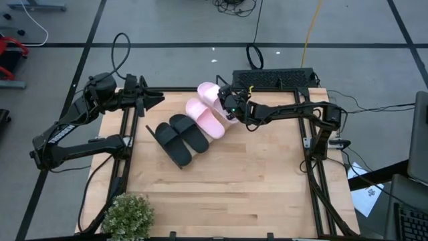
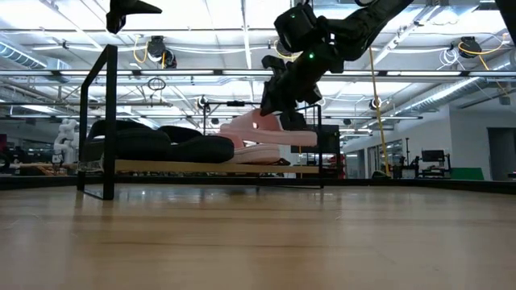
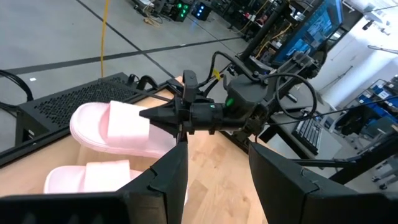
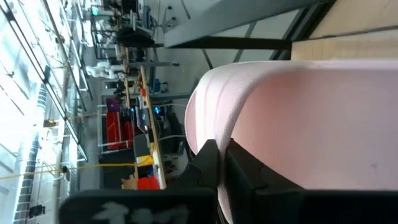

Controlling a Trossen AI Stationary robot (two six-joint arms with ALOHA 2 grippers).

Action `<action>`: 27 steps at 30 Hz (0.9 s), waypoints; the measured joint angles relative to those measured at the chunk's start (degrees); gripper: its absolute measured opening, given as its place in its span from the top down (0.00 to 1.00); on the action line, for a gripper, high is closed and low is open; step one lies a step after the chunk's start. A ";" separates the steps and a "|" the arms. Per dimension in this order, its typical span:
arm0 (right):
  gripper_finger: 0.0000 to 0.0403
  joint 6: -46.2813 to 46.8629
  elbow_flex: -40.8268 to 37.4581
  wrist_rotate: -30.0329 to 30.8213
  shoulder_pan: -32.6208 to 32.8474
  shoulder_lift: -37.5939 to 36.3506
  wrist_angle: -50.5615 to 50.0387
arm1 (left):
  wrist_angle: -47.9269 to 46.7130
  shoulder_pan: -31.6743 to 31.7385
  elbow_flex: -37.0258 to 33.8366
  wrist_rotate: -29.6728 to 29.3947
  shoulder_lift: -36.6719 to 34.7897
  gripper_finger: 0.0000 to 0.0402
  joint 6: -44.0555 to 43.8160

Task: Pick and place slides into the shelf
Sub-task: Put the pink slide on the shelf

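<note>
The shelf board (image 2: 201, 167) sits in its thin black wire frame and carries all the slides but one. The black pair (image 1: 179, 137) lies side by side on it, with one pale pink slide (image 1: 207, 119) beside them. The second pink slide (image 1: 208, 92) is at the far end, and my right gripper (image 1: 229, 102) is shut on it, reaching in from the table's right. My left gripper (image 1: 158, 100) hovers open above the table's far left part, pointing toward the slides and touching nothing. My right gripper pinches the far pink slide between its two fingers at the slide's side edge (image 3: 142, 118), beside the wide strap. The fingers (image 4: 208, 163) come in from the table's right, slanting down. In the low view the slide (image 2: 262, 129) sits above the other pink one; it is lifted clear.
A potted plant (image 1: 127, 214) stands at the table's near left corner. A black perforated box (image 1: 274, 79) lies along the far edge, with cables behind it. Bare wooden tabletop (image 1: 247, 181) stretches across the near and right parts.
</note>
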 joint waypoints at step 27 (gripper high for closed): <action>1.00 -2.09 0.11 2.54 -0.58 1.99 0.13 | -0.02 0.02 0.01 0.71 0.01 0.59 -1.13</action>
